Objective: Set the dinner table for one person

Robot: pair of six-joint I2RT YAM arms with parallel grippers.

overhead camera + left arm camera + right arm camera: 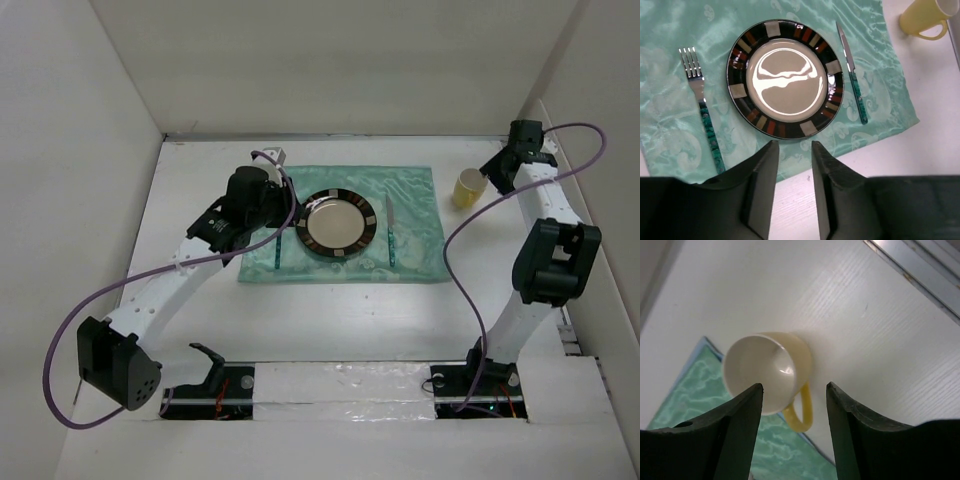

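Observation:
The dinner table (330, 320) is a flat white surface. On it lies a mint-green cloth mat (415, 190) bearing a dark-rimmed plate (340, 222). A fork (702, 107) lies left of the plate and a knife (390, 235) right of it. A yellow cup (467, 188) stands on the table off the mat's far right corner. My left gripper (792, 145) is open and empty, raised over the mat's left part, at the plate's left edge. My right gripper (794, 387) is open just above the cup (767, 370), apart from it, with the cup's handle (802, 410) showing between the fingers.
Upright white panels (90, 150) border the table on the left, back and right. A metal rail (920, 270) runs along the right edge near the cup. Purple cables (470, 230) loop off both arms. The arm bases stand at the near edge.

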